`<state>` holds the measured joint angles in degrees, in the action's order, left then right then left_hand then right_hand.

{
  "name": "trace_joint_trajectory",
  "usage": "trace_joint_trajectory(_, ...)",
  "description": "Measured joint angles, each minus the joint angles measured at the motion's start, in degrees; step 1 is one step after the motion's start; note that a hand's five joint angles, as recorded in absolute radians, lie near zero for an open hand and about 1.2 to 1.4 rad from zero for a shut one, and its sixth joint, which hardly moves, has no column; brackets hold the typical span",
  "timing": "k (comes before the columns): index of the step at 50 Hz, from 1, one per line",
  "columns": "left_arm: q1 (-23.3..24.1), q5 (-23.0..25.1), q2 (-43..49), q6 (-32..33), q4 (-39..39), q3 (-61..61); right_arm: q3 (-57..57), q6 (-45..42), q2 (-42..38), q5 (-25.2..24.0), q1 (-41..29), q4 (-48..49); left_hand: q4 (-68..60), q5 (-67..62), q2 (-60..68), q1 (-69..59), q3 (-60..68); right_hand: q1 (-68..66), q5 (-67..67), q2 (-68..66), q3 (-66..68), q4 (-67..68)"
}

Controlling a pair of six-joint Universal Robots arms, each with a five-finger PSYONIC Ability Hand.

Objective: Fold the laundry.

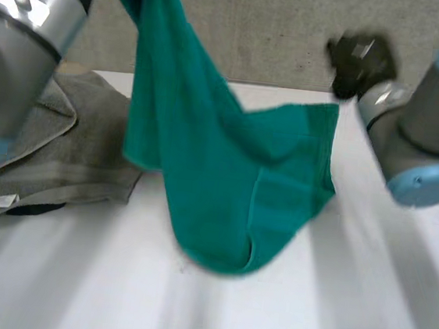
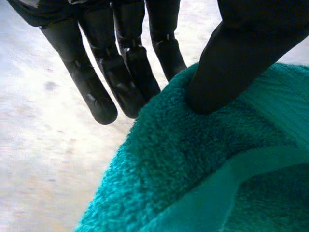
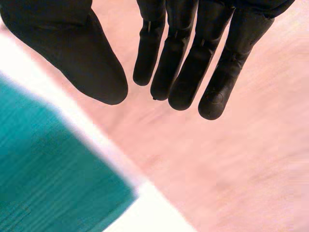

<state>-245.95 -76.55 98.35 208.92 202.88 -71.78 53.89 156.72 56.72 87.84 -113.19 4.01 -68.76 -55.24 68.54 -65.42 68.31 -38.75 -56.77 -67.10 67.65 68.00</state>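
Soft, limp teal terry-cloth towel [image 1: 226, 173] hangs from the left hand [image 2: 241, 58], whose thumb seems to pinch its edge against the fingers [image 2: 125, 82]; its lower end trails on the white surface [image 1: 362, 305]. The right hand [image 3: 193, 48], fingers straight and empty, should take the hemmed corner

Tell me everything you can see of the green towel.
The green towel looks like terry cloth with a flat woven band near one edge. The left hand pinches an edge between thumb and fingers and holds it up, so it hangs in folds, its lowest part down at the white table. The open right hand is apart from it.
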Motion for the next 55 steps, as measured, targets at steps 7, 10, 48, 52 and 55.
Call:
trace_joint_trajectory(7, -2.3, -1.1, 2.7, 0.0, 3.0, 7.0, 4.7, -0.1, 12.0, 2.4, 1.0, 12.5, 0.0, 0.0, 0.0, 0.0, 0.0, 0.0, 0.0, 0.0, 0.0, 0.0)
trace_joint_trajectory(10, -2.2, -1.2, 2.5, 0.0, 3.6, 5.7, 8.6, -0.2, 15.6, 2.0, 1.3, 13.2, 0.0, 0.0, 0.0, 0.0, 0.0, 0.0, -0.3, 0.0, 0.0, 0.0)
trace_joint_trajectory(48, 16.5, 6.9, -30.8, -0.1, -8.9, -26.9, 2.1, -1.6, -18.1, -27.5, -8.4, -7.8, 0.0, 0.0, 0.0, 0.0, 0.0, 27.3, 52.9, 54.4, -55.6, -54.7)
trace_joint_trajectory(52, 16.1, 6.8, -31.3, 0.0, -8.9, -26.8, 0.8, -2.0, -18.3, -22.6, -9.2, -5.6, 0.0, 0.0, 0.0, 0.0, 0.0, -16.7, 3.7, 1.8, -2.9, -3.4)
trace_joint_trajectory(55, 15.0, 6.7, -31.2, 0.1, -8.8, -26.7, 1.3, -2.1, -13.9, -18.3, -8.0, -3.9, 0.0, 0.0, 0.0, 0.0, 0.0, -17.3, 1.1, -0.1, 0.0, -0.3)
